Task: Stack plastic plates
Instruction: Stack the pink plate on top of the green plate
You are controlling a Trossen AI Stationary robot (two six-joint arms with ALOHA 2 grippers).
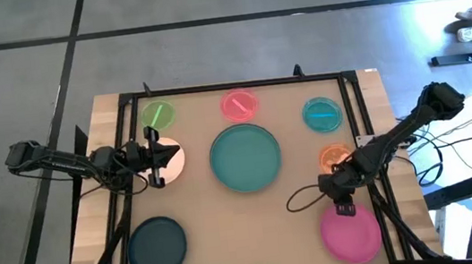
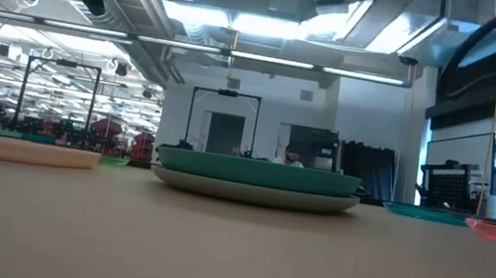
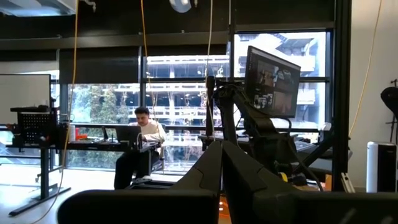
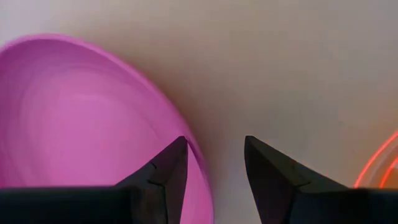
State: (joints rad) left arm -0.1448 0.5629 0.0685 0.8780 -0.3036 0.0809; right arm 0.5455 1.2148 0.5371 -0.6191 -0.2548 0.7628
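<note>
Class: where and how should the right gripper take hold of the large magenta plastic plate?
Grip its raised rim at the edge facing the right gripper, coming down from above. The large magenta plastic plate lies flat, so only the rim offers purchase; the open fingers already straddle it.

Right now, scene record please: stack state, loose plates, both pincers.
stack: large teal plate sits on a grey plate, table centre
loose large: dark slate plate, magenta plate
loose small: green plate, pink plate, teal-blue plate, orange plate, white plate
left pincer: over the white plate, grip unclear
right pincer: open, one finger over the magenta plate's rim, the other over the bare table
</note>
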